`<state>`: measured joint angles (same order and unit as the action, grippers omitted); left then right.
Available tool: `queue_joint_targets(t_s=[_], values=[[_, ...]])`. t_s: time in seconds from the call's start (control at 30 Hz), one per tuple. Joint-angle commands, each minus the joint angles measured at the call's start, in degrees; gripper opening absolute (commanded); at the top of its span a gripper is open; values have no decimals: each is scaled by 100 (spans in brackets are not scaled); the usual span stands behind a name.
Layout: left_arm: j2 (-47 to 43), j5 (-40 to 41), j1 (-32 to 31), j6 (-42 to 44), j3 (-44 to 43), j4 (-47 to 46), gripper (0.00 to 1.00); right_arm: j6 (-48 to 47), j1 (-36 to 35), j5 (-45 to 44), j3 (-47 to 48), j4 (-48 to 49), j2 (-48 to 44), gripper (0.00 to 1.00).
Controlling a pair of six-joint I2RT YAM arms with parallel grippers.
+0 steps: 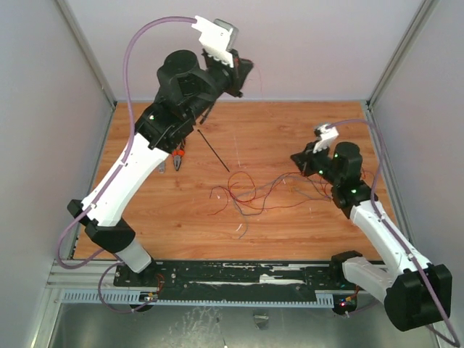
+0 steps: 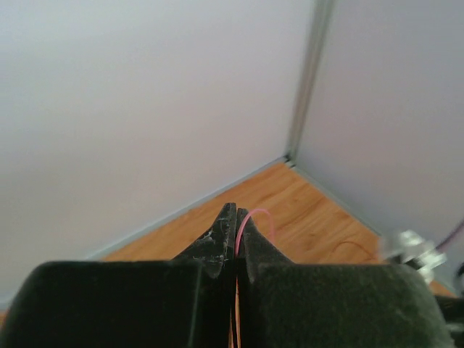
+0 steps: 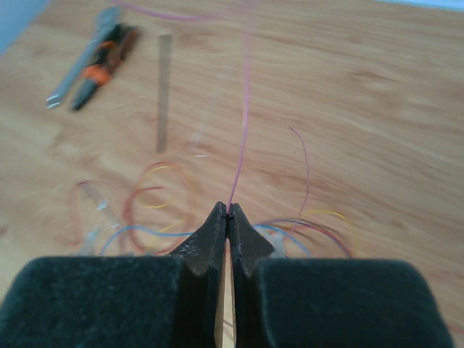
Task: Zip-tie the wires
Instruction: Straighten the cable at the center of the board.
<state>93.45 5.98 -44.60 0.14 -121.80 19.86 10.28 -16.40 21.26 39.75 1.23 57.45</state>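
Right wrist: we noted the right gripper (image 3: 228,212) shut on one pink wire (image 3: 244,109); the left gripper (image 2: 235,214) likewise, held high. The wires (image 1: 250,192) lay mid-table, the zip tie (image 1: 214,151) near them. We feared tension could slip the strand free.

Two arms, the left arm (image 1: 123,174) and the right arm (image 1: 377,225), each with one pincer: left pincer (image 2: 233,217), right pincer (image 3: 228,215). One bench (image 1: 304,239). One tangle of wires (image 1: 250,194), strands too thin to count. One zip tie (image 1: 212,151), one pliers (image 1: 178,158), one wrench (image 3: 72,75).
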Motion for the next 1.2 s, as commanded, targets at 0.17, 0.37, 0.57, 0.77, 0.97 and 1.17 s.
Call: queue_joint_targets(t_s=[0.17, 0.37, 0.57, 0.77, 0.97, 1.17], values=[[-1464, 258, 1644, -835, 2504, -637, 0, 250, 2567, -1415, 954, -1373, 98, 0], [-2058, 195, 1981, -1184, 4096, -1010, 0, 259, 3545, -1425, 1081, -1420, 318, 0], [-2190, -555, 1975, -1581, 5143, -1297, 0, -94, 3859, -2246, 892, -1611, 294, 0], [-2234, -904, 1708, -1891, 6057, -1405, 0, -27, 3908, -2546, 819, -1503, 391, 0], [-2259, -1190, 1440, -2254, 7081, -1528, 0, 110, 3899, -2542, 434, -1249, 550, 0], [-2355, -1266, 1217, -2434, 7685, -1601, 0, 294, 3907, -2588, 50, -1013, 618, 0]])
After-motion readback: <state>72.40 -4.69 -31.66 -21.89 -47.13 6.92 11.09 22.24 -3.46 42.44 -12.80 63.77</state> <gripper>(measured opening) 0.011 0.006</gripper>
